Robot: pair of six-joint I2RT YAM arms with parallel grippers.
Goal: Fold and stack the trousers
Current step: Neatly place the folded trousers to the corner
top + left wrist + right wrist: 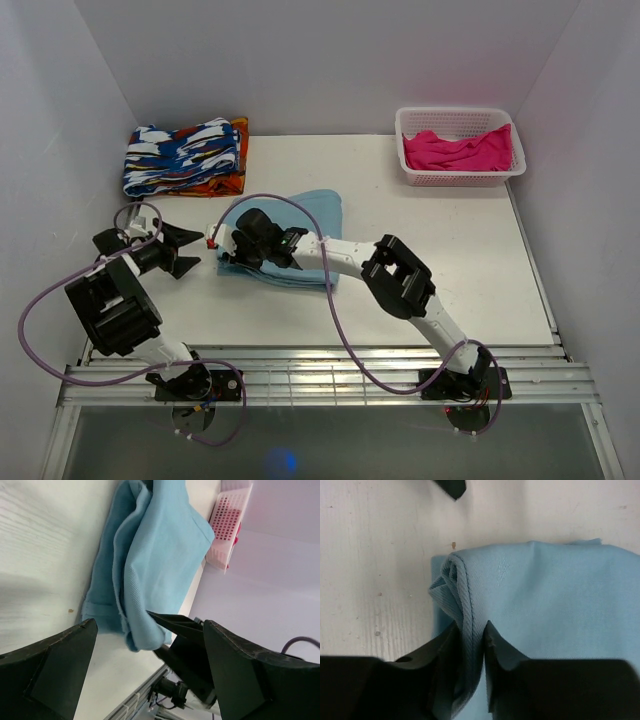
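The light-blue trousers (305, 212) lie folded in the middle of the table. My right gripper (232, 246) is at their near left corner, opening around a bunched seam edge that is slightly raised. In the right wrist view the gripper's parting fingers stand either side of that fold of the trousers (545, 600). My left gripper (198, 248) is open and empty just left of that corner, with its fingers pointing at it. In the left wrist view the left gripper (150, 625) frames the trousers (160, 555) and the right gripper's dark finger (187, 645).
A folded blue-white-orange patterned cloth (185, 158) lies at the back left. A white basket (460, 178) holding a bright pink garment (460, 150) stands at the back right; it also shows in the left wrist view (225, 525). Metal rails run along the near edge.
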